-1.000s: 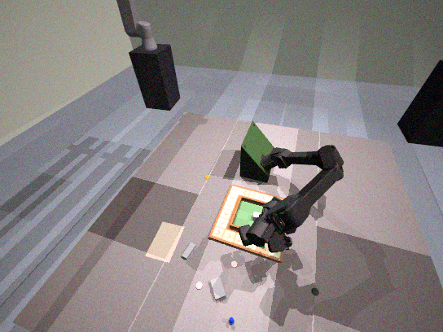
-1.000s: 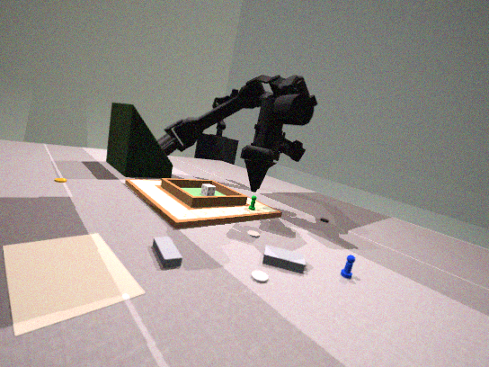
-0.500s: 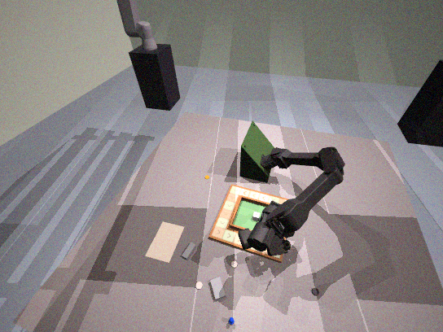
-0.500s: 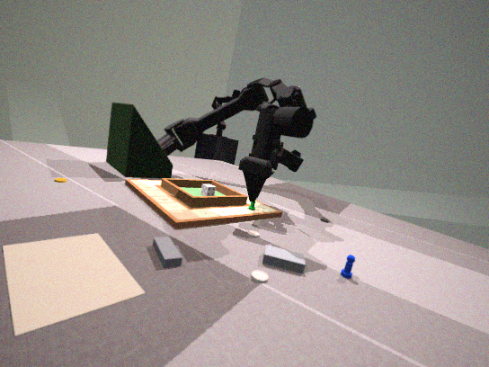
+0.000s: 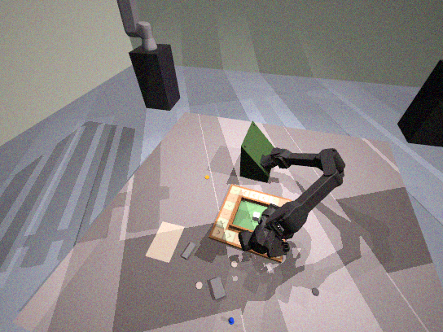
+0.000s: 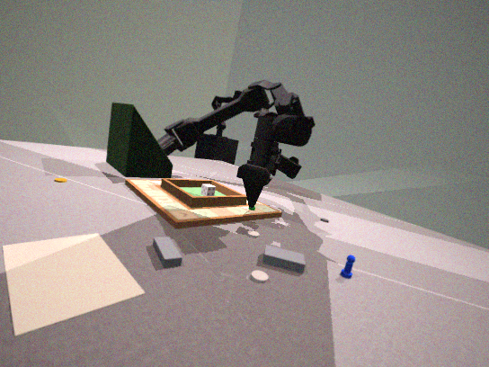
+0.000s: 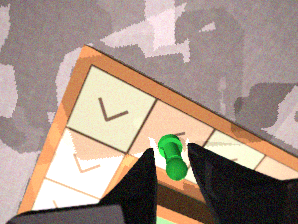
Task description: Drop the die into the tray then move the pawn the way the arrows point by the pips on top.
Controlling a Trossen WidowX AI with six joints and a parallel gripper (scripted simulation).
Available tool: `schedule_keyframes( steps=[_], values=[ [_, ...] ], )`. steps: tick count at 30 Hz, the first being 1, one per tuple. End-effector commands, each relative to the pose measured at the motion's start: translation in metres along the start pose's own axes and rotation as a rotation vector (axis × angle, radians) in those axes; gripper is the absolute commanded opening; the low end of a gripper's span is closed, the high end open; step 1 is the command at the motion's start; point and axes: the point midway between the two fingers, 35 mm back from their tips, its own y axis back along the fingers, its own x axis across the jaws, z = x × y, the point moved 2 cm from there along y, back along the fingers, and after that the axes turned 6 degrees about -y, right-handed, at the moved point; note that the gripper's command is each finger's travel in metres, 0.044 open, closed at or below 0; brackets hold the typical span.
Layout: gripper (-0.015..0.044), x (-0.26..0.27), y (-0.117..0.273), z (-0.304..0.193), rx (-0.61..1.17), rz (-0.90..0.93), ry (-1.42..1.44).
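Note:
The board (image 5: 225,206) (image 6: 180,218) (image 7: 98,58) has an orange rim and a ring of arrow squares around a walled dice tray (image 5: 233,217) (image 6: 198,201). A white die (image 5: 256,215) (image 6: 208,189) rests on the tray's green floor. A small green pawn (image 6: 252,209) (image 7: 171,156) stands on a peach square on the board's near edge, one square from the corner. My gripper (image 6: 253,202) (image 7: 170,151) points straight down over it, one finger on each side. Narrow gaps show between the fingers and the pawn. In the top view the gripper (image 5: 265,244) hides the pawn.
A dark green wedge (image 5: 254,152) (image 6: 132,144) stands behind the board. Two grey blocks (image 5: 188,250) (image 5: 217,287) (image 6: 167,250) (image 6: 284,258), a cream sheet (image 5: 164,241) (image 6: 63,279), a blue pawn (image 5: 231,321) (image 6: 348,266) and small discs (image 5: 199,285) (image 6: 259,275) lie before it.

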Motion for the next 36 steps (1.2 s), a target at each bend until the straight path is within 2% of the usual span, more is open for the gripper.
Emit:
schedule_keyframes(
  steps=[1, 11, 13, 36],
  values=[
    [0.0075, 0.000, 0.000, 0.000, -0.006, 0.003, -0.005],
    [0.0000, 0.000, 0.000, 0.000, -0.006, 0.003, -0.005],
    [0.0000, -0.001, 0.004, 0.001, -0.006, 0.002, -0.009],
    [0.0000, -0.001, 0.123, 0.002, -0.024, 0.001, -0.136]
  ],
)
